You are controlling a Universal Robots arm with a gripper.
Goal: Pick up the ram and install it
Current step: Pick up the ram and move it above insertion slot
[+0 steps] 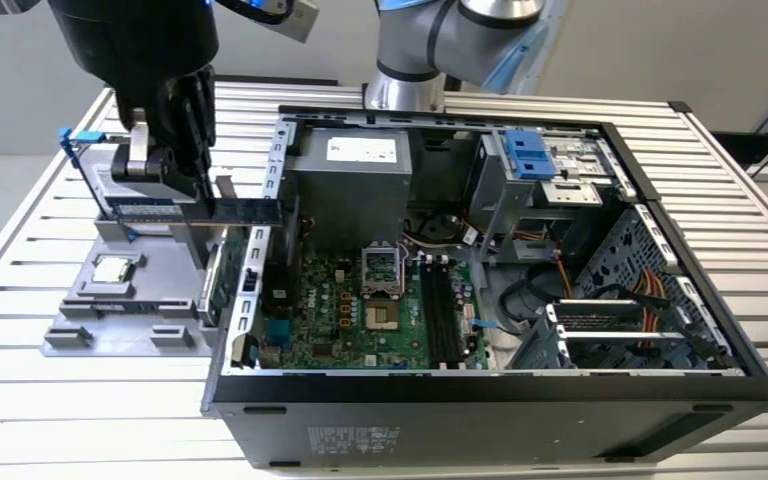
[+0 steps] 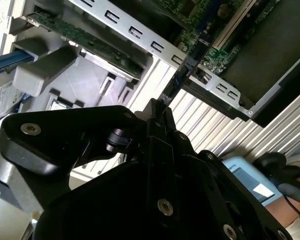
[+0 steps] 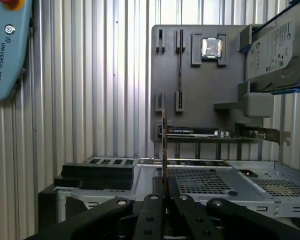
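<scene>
Where the ram is: we see the ram (image 1: 231, 211) in the air, lying level above the fixture tray (image 1: 124, 318). One end reaches the side wall of the computer case (image 1: 491, 395).
Pincer: the pincer (image 1: 171, 190) is closed on the ram. In the first wrist view the fingers (image 3: 151, 210) meet on the thin board, which we see there edge-on.
Step in hand: we judge this to be the carry from tray to case.
Doing it well: we would move slowly and hold the stick square in the grip, so it cannot pivot between the fingers. It should ride high enough to pass the case wall without clipping it.
Alignment: in the exterior view the stick lies crosswise to the memory slots (image 1: 438, 315). By our reckoning, its long edge has to be brought parallel to them before it goes low.
Hazard: loose cables (image 1: 571, 275) lie near the slots, and we would steer wide of them.
Fixture tray: it carries the processor chip (image 1: 115, 268) lying flat, the hard drive (image 3: 277, 50) standing in its cradle, and the expansion card (image 3: 205, 131) on edge with its metal bracket. A narrow cradle (image 3: 180, 75) beside the chip looks bare to us.
Computer case: it lies open on its side and holds the motherboard (image 1: 344, 320), the power supply (image 1: 357, 170) and a drive cage (image 1: 531, 160). The memory slots look unfilled, though we cannot be sure.
Tabletop: the slatted tabletop (image 1: 91, 420) bears tray and case side by side, touching or nearly so.
</scene>
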